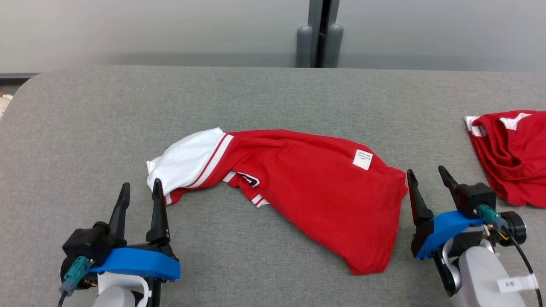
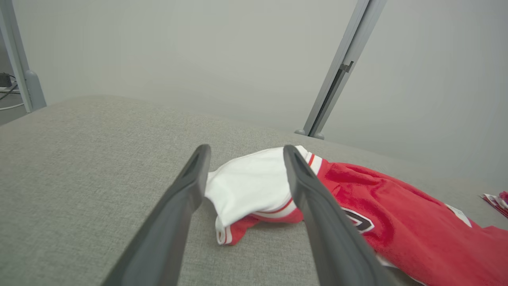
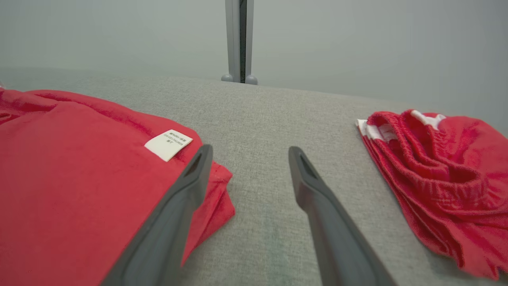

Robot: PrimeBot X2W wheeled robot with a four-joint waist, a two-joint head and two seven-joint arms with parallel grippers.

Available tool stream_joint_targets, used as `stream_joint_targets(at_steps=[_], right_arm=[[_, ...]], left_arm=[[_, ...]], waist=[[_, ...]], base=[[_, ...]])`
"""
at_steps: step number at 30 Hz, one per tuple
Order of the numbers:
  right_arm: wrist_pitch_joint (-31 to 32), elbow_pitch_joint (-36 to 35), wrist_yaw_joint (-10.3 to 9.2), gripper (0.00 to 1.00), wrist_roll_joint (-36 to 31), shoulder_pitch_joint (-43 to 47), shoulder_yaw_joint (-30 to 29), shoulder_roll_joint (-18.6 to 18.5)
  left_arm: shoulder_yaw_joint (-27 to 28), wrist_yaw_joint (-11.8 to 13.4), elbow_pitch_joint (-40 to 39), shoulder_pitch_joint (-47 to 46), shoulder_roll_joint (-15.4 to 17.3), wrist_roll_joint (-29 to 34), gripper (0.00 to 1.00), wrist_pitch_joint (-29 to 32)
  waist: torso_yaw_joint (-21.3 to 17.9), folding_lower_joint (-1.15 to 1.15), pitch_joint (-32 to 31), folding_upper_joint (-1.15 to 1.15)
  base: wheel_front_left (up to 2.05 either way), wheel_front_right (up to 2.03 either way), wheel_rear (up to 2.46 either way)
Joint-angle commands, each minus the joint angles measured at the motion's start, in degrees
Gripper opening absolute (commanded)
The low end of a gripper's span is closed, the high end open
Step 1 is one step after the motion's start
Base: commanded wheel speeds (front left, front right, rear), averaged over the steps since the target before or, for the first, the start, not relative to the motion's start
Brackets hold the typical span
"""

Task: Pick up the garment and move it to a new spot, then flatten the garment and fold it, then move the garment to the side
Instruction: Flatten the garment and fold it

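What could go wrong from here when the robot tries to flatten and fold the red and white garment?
1. The garment lies bunched, its white sleeve crumpled beside the open left gripper; a pinch there might catch several layers and leave it twisted.
2. The second red garment lies just to the right of the open right gripper; a sideways move could snag or drag it.

Bright, even light with soft, faint shadows.

Tag on garment: print illegible
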Motion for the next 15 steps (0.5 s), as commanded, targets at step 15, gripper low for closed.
stream_joint_targets(at_steps=[15], right_arm=[[0.0, 16.4, -0.01, 1.00, -2.6, -9.9, 0.2, -0.1]], left_arm=[[2.8, -1.7, -0.4, 1.2, -3.0, 4.0, 1.00, -0.2]], waist=[[3.7, 0.00, 2.6, 0.00]], base=[[0.00, 0.00, 0.00]])
